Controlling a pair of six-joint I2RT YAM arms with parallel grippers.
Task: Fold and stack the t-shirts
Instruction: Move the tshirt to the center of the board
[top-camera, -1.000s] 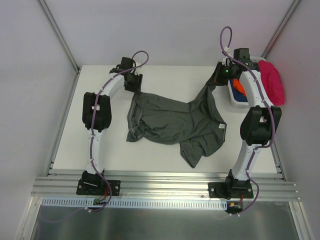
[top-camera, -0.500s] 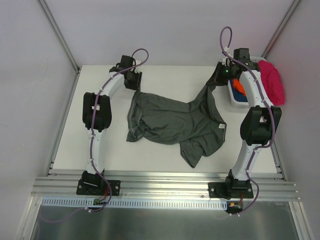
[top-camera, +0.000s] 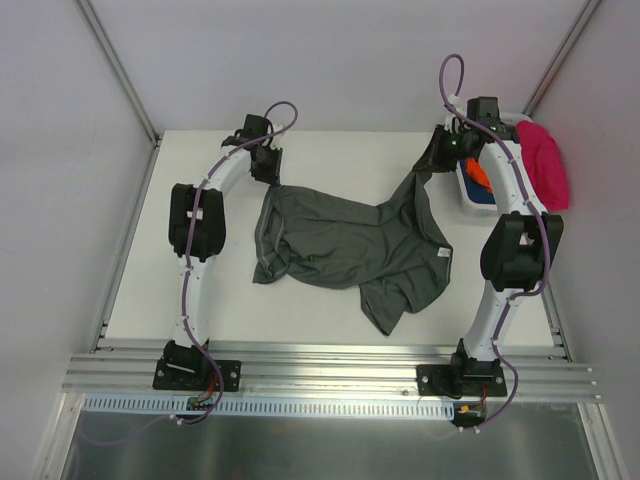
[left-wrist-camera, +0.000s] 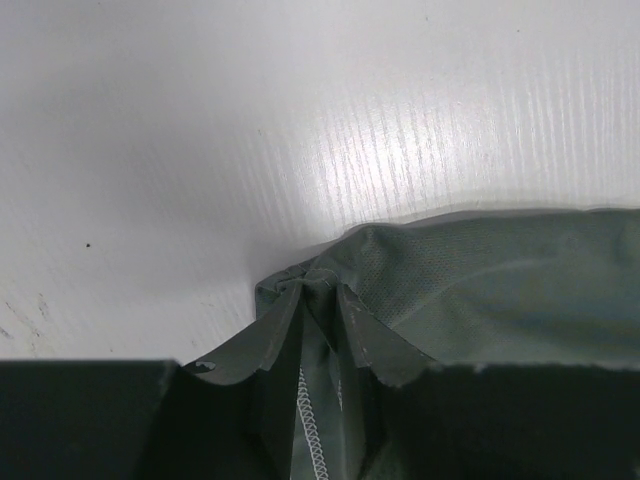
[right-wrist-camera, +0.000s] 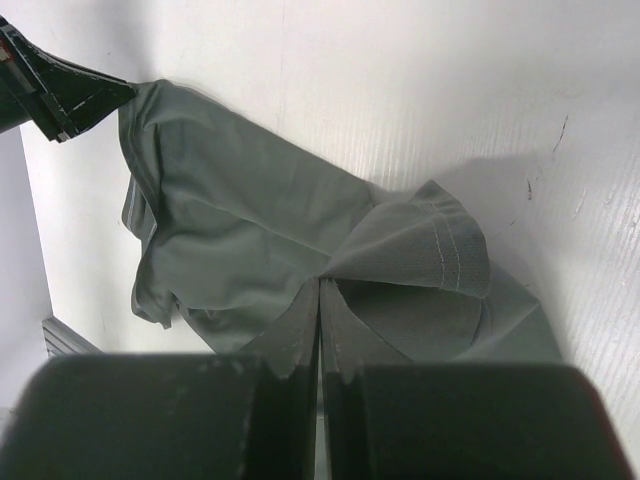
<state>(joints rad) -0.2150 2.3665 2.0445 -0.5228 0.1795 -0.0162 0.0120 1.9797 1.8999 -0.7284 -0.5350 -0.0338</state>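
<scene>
My left jaws are at the far left of the counter, pinching the far-left corner of the dark grey-green t-shirt. In my left wrist view the cloth puckers into a ridge between the two tips, and a line of stitching shows in the fold. My right jaws are pressed together on the shirt's far-right corner, just beside the white basket. There the cloth rises off the counter in a narrow, drawn-up strip to meet them. Between the two pinches the shirt lies spread but wrinkled across the middle of the counter, with one part trailing toward the near edge. The basket sits at the far right, with a magenta-pink t-shirt draped over its right rim and orange cloth and blue cloth inside.
</scene>
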